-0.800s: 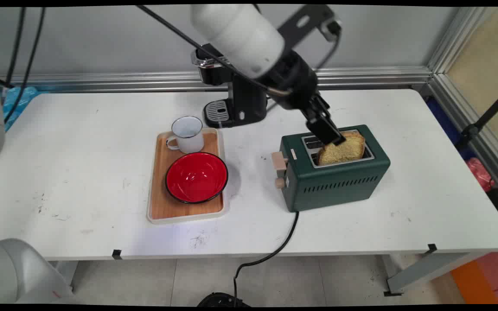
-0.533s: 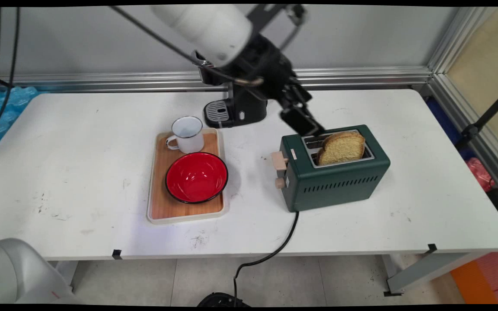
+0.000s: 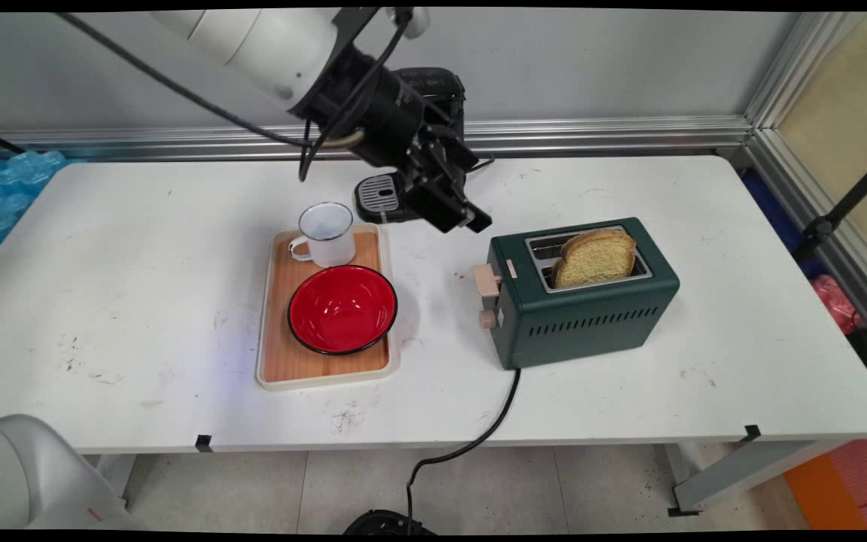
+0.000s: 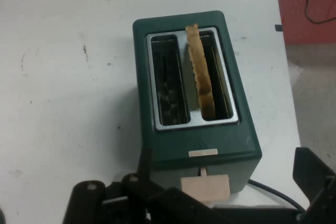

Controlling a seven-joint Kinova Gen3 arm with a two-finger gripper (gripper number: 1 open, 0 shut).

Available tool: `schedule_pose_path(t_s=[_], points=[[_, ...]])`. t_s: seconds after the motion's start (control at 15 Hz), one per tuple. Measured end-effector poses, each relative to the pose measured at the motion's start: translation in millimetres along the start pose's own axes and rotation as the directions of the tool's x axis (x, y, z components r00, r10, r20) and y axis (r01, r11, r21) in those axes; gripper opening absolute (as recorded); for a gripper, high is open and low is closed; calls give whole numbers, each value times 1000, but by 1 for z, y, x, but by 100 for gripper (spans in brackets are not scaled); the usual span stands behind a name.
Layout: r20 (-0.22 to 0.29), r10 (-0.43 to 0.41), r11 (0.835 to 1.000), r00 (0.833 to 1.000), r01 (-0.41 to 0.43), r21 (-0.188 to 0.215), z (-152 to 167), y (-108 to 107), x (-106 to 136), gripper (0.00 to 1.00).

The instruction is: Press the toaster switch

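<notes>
Main view, arm reaching from upper left, gripper [image 3: 457,214] spread wide, empty, angled down toward toaster [image 3: 582,292]

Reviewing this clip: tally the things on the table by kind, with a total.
Toaster: 1
Bread slice: 1
Coffee machine: 1
Tray: 1
Red bowl: 1
White mug: 1
Total: 6
</notes>
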Motion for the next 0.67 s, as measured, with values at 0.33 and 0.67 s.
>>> schedule_pose_path(t_s=[0.33,0.67], points=[[8,9,1000,1000,-9,14,12,7,-15,100],[33,-9,1000,999,8,31,33,14,-27,0]])
